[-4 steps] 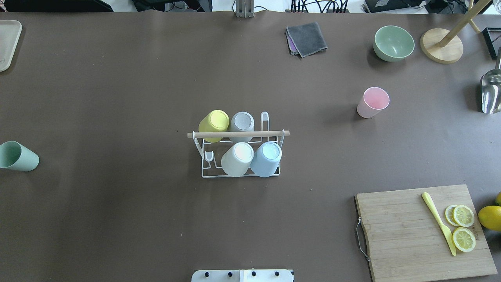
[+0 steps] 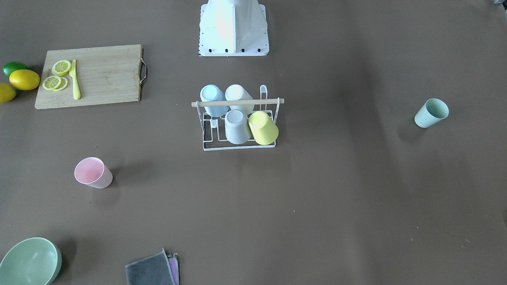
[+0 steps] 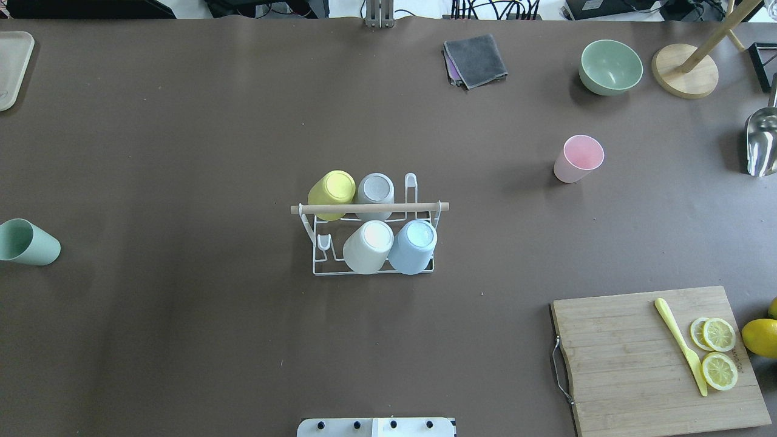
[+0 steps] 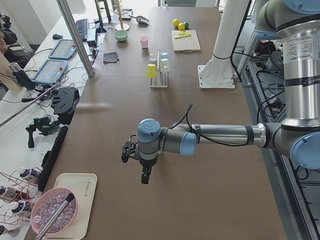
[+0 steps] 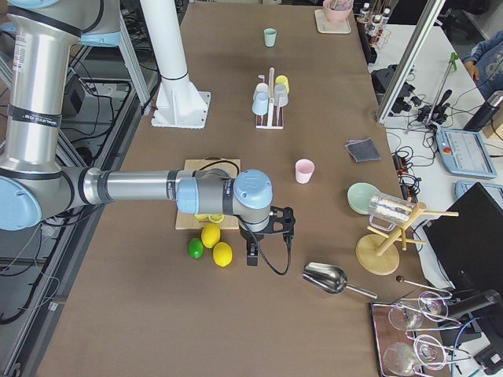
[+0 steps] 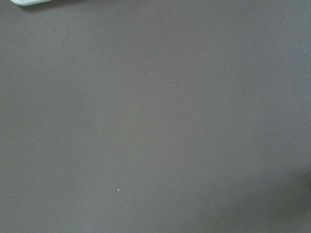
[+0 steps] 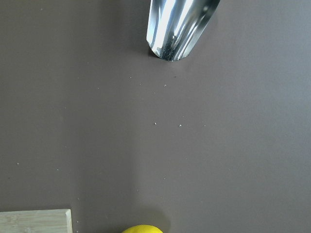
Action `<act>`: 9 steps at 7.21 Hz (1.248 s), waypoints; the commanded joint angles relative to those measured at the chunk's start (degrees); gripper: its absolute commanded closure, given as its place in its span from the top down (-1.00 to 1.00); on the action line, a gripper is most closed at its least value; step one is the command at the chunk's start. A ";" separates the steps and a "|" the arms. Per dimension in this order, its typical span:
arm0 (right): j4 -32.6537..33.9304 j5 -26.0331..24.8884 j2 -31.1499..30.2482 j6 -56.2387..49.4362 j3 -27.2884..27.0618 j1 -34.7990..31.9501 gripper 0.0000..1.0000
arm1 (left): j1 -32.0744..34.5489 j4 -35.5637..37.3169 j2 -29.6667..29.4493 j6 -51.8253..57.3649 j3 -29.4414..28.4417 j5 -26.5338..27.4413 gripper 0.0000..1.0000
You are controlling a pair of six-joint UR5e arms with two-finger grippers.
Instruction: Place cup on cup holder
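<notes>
The white wire cup holder with a wooden rod handle stands mid-table and carries several upturned cups. It also shows in the front view. A pink cup stands upright to its far right. A green cup stands upright at the left edge. My left gripper hangs over the table's left end, far from the holder. My right gripper hangs over the right end, near the lemons. I cannot tell whether either is open or shut.
A cutting board with a yellow knife and lemon slices lies near right. A green bowl, grey cloth, wooden stand and metal scoop sit far right. A tray is far left.
</notes>
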State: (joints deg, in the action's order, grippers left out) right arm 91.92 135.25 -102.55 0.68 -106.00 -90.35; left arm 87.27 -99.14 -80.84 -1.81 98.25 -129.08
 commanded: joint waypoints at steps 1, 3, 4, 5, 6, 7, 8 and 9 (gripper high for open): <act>-0.25 0.53 -0.11 -0.06 -0.69 0.00 0.99 | 0.00 0.00 -0.02 -0.04 0.10 -0.03 0.97; -0.77 4.73 0.07 -0.15 -1.14 0.00 0.99 | 0.00 0.00 -0.02 -0.04 0.10 -0.03 0.97; -0.77 4.93 0.16 -0.41 -1.14 0.00 0.99 | 0.00 0.00 0.06 -0.04 0.10 -0.03 0.97; -0.77 4.67 0.24 0.02 -1.31 0.00 0.99 | 0.00 0.00 0.07 -0.04 0.10 -0.03 0.97; -0.77 4.67 0.16 -0.24 -1.14 0.00 0.99 | 0.00 0.00 0.07 -0.04 0.10 -0.03 0.97; -0.77 4.41 0.24 -0.67 -1.14 0.00 0.99 | 0.00 0.00 0.07 -0.04 0.18 -0.12 0.97; -0.86 3.97 0.51 -0.77 -0.96 0.09 0.99 | 0.00 0.00 0.15 -0.04 0.36 -0.12 0.97; -0.78 2.22 1.03 -0.77 -0.79 0.09 0.99 | 0.00 0.00 0.24 -0.04 0.27 -0.12 0.97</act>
State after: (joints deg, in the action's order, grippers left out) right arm 91.11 138.99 -102.02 0.01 -106.99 -90.30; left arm 87.28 -99.14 -80.69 -1.85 98.51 -129.19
